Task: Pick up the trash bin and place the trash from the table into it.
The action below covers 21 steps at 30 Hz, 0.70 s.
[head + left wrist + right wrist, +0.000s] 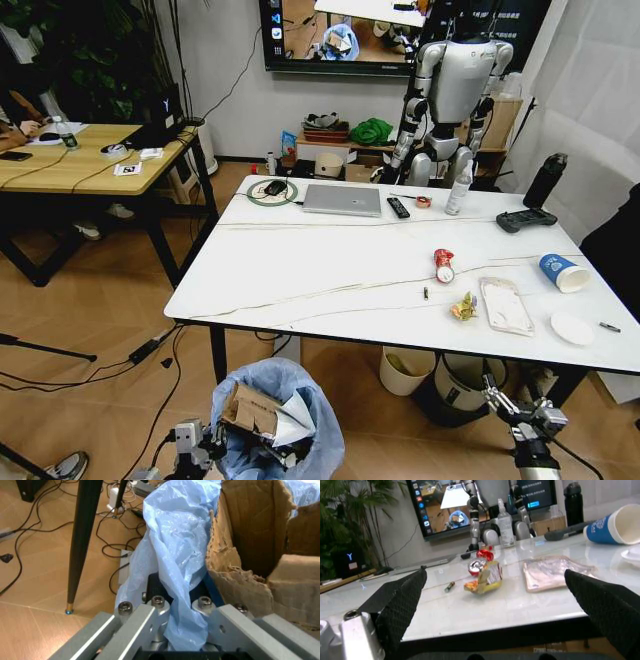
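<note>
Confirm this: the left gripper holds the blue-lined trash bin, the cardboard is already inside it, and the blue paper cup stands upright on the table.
Wrong on the cup. The blue paper cup lies on its side on the table, as the head view shows. The left gripper does hold the trash bin, cardboard inside.

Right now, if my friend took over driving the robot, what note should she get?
Left gripper: shut on the trash bin, held low in front of the table.
Right gripper: open, at the table's near edge, facing the trash.
Done: cardboard and tissue are in the bin.
Left: red can, yellow wrapper, clear package, blue cup, white disc.
</note>
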Tool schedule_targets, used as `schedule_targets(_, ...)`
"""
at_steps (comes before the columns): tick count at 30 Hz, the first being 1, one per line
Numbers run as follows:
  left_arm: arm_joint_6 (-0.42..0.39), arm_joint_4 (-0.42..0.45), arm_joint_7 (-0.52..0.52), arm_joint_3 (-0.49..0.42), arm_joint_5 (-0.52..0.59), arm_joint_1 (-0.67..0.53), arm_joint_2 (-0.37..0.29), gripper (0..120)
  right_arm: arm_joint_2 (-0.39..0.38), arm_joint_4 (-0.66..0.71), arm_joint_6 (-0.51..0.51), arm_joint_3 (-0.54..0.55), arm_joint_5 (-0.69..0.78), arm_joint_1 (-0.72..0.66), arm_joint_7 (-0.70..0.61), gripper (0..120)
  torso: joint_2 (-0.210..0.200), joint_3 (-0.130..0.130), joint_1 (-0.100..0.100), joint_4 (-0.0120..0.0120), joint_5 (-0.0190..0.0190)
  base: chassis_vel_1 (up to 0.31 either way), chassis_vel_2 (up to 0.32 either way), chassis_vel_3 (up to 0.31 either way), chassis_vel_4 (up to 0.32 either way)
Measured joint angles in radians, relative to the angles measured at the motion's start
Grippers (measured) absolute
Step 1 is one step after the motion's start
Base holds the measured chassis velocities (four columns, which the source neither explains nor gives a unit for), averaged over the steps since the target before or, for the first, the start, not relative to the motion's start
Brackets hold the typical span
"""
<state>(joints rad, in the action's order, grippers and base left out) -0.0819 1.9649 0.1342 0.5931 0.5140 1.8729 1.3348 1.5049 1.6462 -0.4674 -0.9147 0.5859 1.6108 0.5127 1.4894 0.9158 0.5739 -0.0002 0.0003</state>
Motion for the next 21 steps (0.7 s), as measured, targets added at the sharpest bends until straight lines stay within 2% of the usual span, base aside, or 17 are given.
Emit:
schedule_targets(4,0.001,0.000,0.000,0.006,-0.003,0.007,0.008,0,-0.051,0.068,0.067,0.014,-0.003,-0.005,-0.035,100,0.000,0.000,0.000,-0.0001,0.0000,0.000,0.000,0.000,0.000)
schedule_targets(8,0.009,0.013,0.001,0.024,-0.007,0.030,0.020,0,-0.179,0.158,0.233,0.046,0.050,-0.058,-0.134,100,0.000,0.000,0.000,0.0000,-0.0003,0.000,0.000,0.000,0.000)
schedule_targets(10,0.017,0.022,0.003,0.035,-0.014,0.046,0.026,0,-0.285,0.174,0.306,0.098,0.067,-0.120,-0.270,100,0.000,0.000,0.000,0.0001,0.0003,0.000,0.000,0.000,0.000)
schedule_targets(11,0.017,0.022,0.003,0.035,-0.014,0.046,0.026,0,-0.285,0.174,0.306,0.098,0.067,-0.120,-0.270,100,0.000,0.000,0.000,0.0001,0.0003,0.000,0.000,0.000,0.000)
schedule_targets(15,0.020,0.038,0.004,0.055,-0.023,0.062,0.028,0,-0.456,0.199,0.463,0.215,0.082,-0.212,-0.569,100,0.000,0.000,0.000,0.0006,-0.0004,0.000,0.000,0.000,0.000)
schedule_targets(18,0.010,0.055,-0.001,0.071,-0.024,0.063,0.028,0,-0.493,0.231,0.587,0.288,0.134,-0.253,-0.676,100,0.000,0.000,0.000,0.0004,0.0001,0.000,0.000,0.000,0.000)
schedule_targets(21,0.005,0.060,-0.004,0.076,-0.024,0.062,0.029,0,-0.486,0.263,0.646,0.303,0.171,-0.252,-0.683,100,0.000,0.000,0.000,0.0004,0.0001,0.000,0.000,0.000,0.000)
